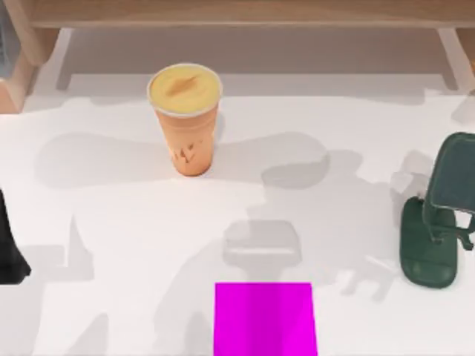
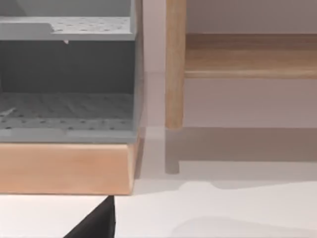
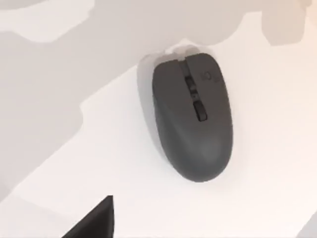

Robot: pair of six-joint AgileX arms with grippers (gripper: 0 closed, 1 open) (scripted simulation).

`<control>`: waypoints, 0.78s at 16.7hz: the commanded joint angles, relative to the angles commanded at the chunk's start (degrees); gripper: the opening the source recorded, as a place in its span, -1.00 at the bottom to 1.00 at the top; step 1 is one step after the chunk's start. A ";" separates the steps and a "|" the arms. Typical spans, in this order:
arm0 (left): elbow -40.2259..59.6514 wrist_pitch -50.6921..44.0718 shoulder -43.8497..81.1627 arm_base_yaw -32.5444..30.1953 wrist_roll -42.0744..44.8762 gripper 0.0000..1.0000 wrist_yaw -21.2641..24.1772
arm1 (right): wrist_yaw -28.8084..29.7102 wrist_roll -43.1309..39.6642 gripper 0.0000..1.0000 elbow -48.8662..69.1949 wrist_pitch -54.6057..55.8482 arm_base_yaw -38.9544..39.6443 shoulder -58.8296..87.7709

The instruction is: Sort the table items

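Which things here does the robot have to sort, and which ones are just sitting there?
To sort:
- orange cup, upright on the table
- dark grey mouse, lying flat on the white surface

Just sitting there:
- magenta square
- dark green stand
- wooden shelf unit

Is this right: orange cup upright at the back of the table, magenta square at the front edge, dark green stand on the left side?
Not quite. The dark green stand is on the right side of the table, not the left; the top view shows it. The rest holds: the orange cup stands upright toward the back, and the magenta square lies at the front edge.
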 joint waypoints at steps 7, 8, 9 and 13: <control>0.00 0.00 0.00 0.00 0.00 1.00 0.00 | -0.03 -13.92 1.00 22.45 -14.40 -3.33 25.35; 0.00 0.00 0.00 0.00 0.00 1.00 0.00 | -0.03 -15.03 1.00 24.24 -15.54 -3.60 27.31; 0.00 0.00 0.00 0.00 0.00 1.00 0.00 | -0.03 -15.89 1.00 25.62 -16.43 -3.81 28.78; 0.00 0.00 0.00 0.00 0.00 1.00 0.00 | -0.02 -16.77 1.00 27.04 -17.34 -4.03 30.26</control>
